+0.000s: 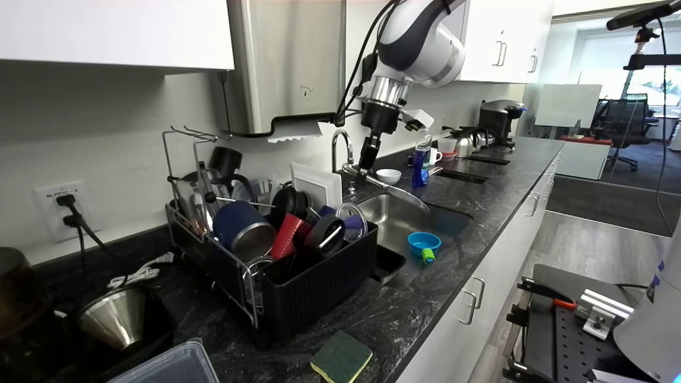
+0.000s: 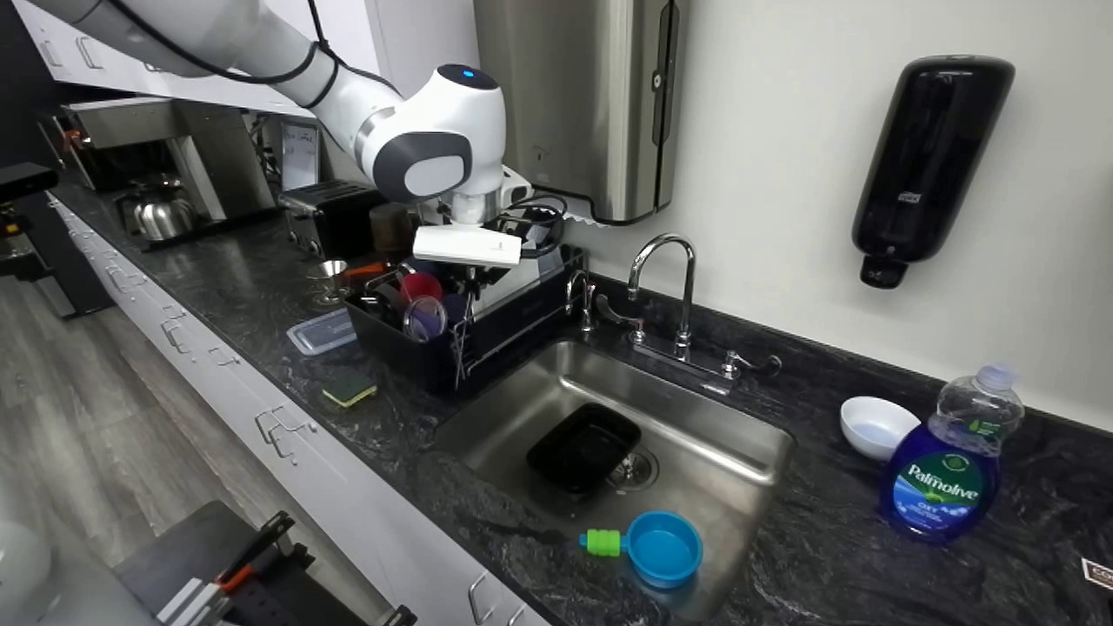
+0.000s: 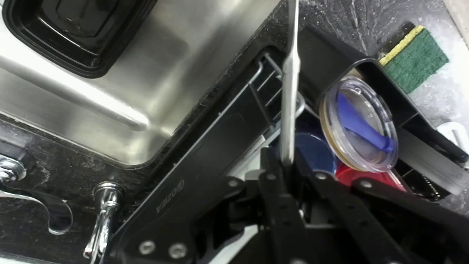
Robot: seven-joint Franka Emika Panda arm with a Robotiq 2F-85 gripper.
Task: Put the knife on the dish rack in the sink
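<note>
Pincer [image 3: 285, 165] clamped on one table knife [image 3: 290, 97], upper centre of the wrist view, seen against one dish rack [image 3: 218, 141]; one sink [image 3: 165, 86], upper left, holds one black tray [image 3: 78, 35]. Arm [image 1: 420, 45] angled downward, upper centre, in an exterior view.

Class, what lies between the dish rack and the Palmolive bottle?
In an exterior view, the sink, tall chrome tap, black tray, blue cup and white bowl lie between the dish rack and the bottle.
</note>
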